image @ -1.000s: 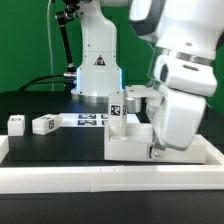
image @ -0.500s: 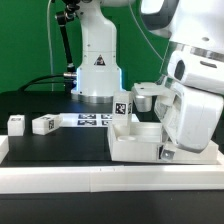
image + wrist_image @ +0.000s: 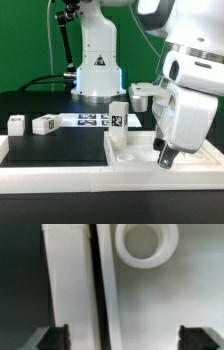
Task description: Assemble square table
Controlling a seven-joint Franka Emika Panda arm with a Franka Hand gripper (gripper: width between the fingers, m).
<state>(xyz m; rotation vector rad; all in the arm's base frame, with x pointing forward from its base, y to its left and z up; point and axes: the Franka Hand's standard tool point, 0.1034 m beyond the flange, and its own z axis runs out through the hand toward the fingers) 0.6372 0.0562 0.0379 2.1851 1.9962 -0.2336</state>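
While the square table's slab (image 3: 130, 148) lies flat at the front of the dark work surface, toward the exterior view's right and against the white rail (image 3: 60, 178), one tagged leg (image 3: 118, 112) stands upright at its rear corner. A second leg (image 3: 43, 124) and a third leg (image 3: 15, 123) lie loose well off to the exterior view's left, beyond the marker board (image 3: 90, 121). The gripper (image 3: 163, 156) hangs over the slab's front part, its fingers (image 3: 57, 336) spread wide with nothing between them, above bare slab with a round socket (image 3: 143, 246).

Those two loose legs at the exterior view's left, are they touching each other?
Apart. The exterior view shows bare black table between the outer leg and the inner leg.
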